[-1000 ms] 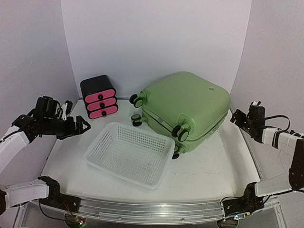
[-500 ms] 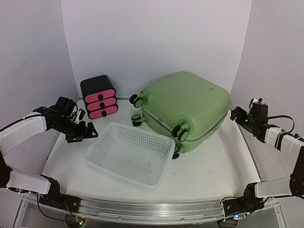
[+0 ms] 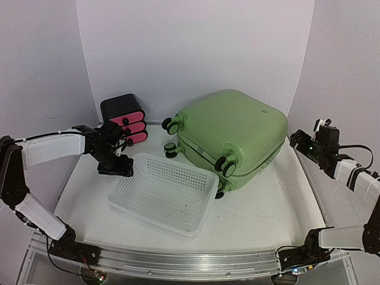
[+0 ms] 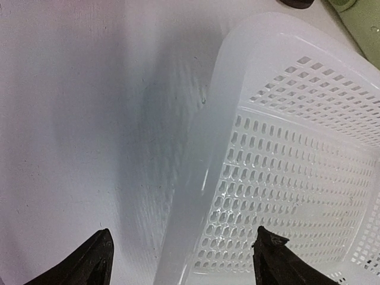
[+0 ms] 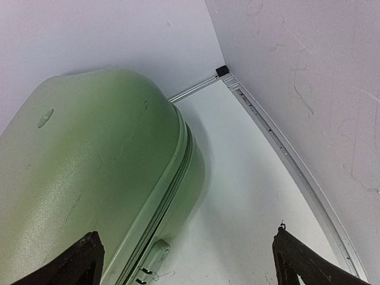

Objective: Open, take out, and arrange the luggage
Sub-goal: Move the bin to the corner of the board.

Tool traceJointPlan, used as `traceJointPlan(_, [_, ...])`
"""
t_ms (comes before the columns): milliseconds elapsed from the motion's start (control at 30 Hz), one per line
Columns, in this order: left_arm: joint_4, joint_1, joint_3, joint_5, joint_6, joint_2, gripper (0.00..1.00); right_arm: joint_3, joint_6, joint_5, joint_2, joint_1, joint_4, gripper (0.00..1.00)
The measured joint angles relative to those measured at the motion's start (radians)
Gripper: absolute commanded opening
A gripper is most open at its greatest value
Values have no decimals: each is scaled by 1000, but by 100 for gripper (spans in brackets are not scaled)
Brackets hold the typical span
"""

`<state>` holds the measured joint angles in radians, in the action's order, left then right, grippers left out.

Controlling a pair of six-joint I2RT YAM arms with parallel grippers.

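Well, we see the luggage (image 3: 234, 133) lying flat and zipped shut at the far right of the table (image 3: 267, 208), with its black wheels (image 3: 172, 125) pointing left. There is a small oval mark (image 5: 44, 117) on its green shell, but we cannot read anything in it.

A second ago the left gripper (image 3: 120, 169) hung out by the left wall. Now it has come right, and it hovers over the far left rim of the white basket (image 4: 202, 148). Its fingers (image 4: 98, 261) are spread apart, one on each side of that rim, holding nothing, and a little less wide than before. The right gripper (image 5: 190, 255) has moved only a bit. It is wide apart too, with nothing in it, just past the right end of the luggage.

The luggage, the basket and the drawer box (image 3: 122, 108) have all stayed put.

The basket sits just beside the luggage wheels. There is bare table near us and left of the basket. On the right, only a thin strip of table lies between the luggage and the metal rail (image 5: 285, 154) by the wall.
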<state>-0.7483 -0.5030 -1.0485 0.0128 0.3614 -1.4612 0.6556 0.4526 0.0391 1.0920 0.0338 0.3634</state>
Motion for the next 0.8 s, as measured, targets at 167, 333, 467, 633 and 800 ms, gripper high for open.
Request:
traceJointPlan(167, [-34,-37,-35,91,5,-76,58,0,-3,2,-10,0,-6,98])
traceJointPlan(333, [-66,-37,-36,178,25,-90,51,0,-6,6,-34,0,-7,98])
traceJointPlan(467, [-82,-13,-24,234,45,-74,45,0,-7,11,-38,0,-8,98])
traceJointPlan(633, [-90,108,34,252,76,-6,51,0,-8,16,-38,0,-12,98])
traceJointPlan(800, [-101,214,93,280,123,66,51,0,-8,22,-38,0,-13,98])
